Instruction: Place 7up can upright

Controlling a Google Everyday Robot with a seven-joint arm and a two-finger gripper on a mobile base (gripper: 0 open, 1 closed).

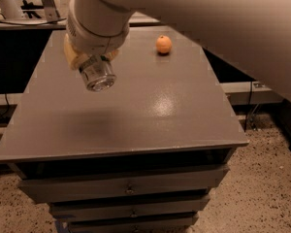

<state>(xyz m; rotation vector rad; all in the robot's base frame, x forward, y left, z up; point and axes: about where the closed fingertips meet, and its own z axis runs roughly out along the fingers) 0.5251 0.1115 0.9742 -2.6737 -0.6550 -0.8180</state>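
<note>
**Two-finger gripper [93,64] gripping silver-white aluminium 7up can [98,75]**

The gripper is hanging over the left half of the grey drawer cabinet's top [150,115], fingers closed around the tilted can. A small round orange fruit [163,44] is lying well apart.

Silver can [98,74], yellowish jaws over grey table [155,120]

Grey drawer cabinet [136,125], speckled floor [271,193]
</note>
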